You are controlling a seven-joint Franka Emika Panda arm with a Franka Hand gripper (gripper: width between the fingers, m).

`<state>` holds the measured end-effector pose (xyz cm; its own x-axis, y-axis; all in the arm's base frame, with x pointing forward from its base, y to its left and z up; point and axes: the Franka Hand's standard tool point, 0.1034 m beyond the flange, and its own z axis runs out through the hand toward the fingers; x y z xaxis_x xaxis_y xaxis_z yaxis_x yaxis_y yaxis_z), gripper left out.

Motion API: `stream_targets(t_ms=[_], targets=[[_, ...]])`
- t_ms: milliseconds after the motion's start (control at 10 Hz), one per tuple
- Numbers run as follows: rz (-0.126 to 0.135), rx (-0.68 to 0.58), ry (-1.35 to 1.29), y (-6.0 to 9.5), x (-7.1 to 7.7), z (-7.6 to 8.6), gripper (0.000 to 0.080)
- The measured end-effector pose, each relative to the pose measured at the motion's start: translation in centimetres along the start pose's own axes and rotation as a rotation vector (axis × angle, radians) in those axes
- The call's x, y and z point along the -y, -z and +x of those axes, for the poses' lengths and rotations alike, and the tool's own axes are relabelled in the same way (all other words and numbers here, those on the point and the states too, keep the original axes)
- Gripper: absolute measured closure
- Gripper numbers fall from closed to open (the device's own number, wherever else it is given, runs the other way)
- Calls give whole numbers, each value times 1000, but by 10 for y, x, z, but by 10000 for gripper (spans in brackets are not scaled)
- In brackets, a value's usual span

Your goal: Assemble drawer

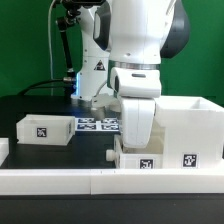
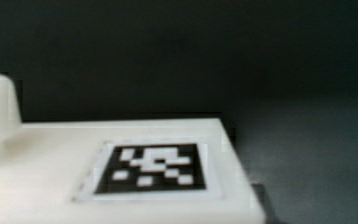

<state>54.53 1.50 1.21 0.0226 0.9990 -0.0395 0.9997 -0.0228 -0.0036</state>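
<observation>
Right, the drawer's big hollow shell [image 1: 190,120] sits on the exterior view's right of the black table [image 1: 50,155]. A low tagged tray [image 1: 135,160] lies just beside it, directly under the gripper [image 1: 135,135], whose wrist view shows 1 blurred tag [image 2: 153,168] close up. The jaws are hidden behind the hand, so I cannot tell their gap or hold. The other tray [image 1: 45,128] stands well apart to the left, beyond the marker board [image 1: 97,124].

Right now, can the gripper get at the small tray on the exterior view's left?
Probably yes. The small tray stands alone on the table, open from above. Only the flat marker board lies roughly between it and the gripper, which sits low over another tagged white part.
</observation>
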Motion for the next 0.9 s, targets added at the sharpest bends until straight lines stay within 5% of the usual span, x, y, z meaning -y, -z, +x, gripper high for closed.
stream_targets(t_ms=[400, 500, 600, 800, 900], targets=[[1, 0, -4, -1, 0, -2, 758], [1, 1, -5, -1, 0, -3, 540], [1, 1, -6, -1, 0, -4, 540], [-1, 1, -12, 0, -1, -7, 219], [-4, 1, -15, 2, -2, -7, 219]])
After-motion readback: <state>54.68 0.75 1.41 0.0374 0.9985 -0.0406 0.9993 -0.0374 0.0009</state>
